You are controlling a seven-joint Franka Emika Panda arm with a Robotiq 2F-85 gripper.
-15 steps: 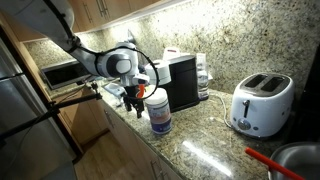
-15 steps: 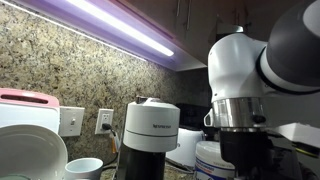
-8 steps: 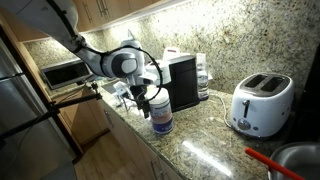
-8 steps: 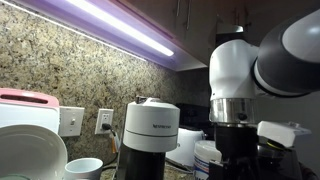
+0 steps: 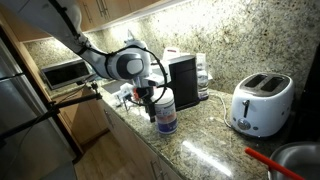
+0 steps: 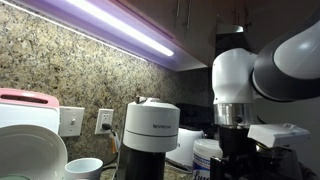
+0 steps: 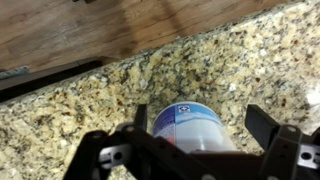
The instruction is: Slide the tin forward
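The tin (image 5: 165,116) is a small white canister with a blue label, standing upright on the granite counter (image 5: 205,140) near its front edge. My gripper (image 5: 154,102) hangs over it from the side. In the wrist view the tin (image 7: 190,130) stands between my open fingers (image 7: 200,120). The left finger is against the tin's side, and a gap separates the tin from the right finger. In an exterior view the tin (image 6: 206,158) shows partly beside my gripper (image 6: 236,165).
A black coffee machine (image 5: 183,80) stands just behind the tin. A white two-slot toaster (image 5: 260,103) sits further along the counter, with a red utensil (image 5: 265,160) past it. A Nespresso machine (image 6: 150,135) and a white cup (image 6: 85,168) stand near the wall.
My gripper and wrist have moved sideways along the counter toward the coffee machine. The tin has shifted slightly with them.
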